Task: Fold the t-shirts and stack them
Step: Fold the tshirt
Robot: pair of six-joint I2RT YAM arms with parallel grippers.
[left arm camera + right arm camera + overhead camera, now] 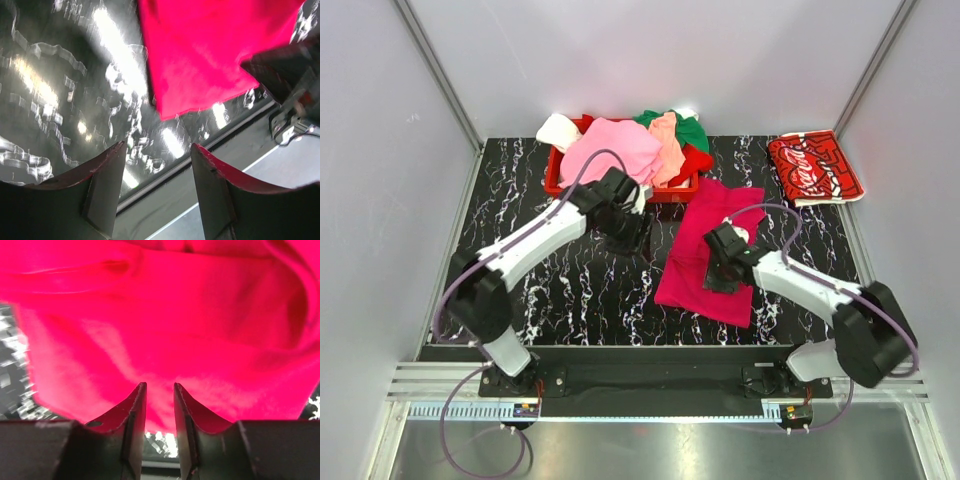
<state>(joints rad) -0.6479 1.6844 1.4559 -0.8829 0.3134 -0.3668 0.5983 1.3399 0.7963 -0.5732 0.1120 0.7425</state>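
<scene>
At centre frame, the left claw [157, 147] gapes over the table [582, 292] while the right claw [160, 385], narrowly apart, hovers above the magenta t-shirt [692, 285].

plain magenta t-shirt [685, 287], black table [570, 290] veined white, red basket [553, 180].

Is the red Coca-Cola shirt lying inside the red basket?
No, the red Coca-Cola shirt lies folded on the table at the far right, apart from the red basket.
</scene>
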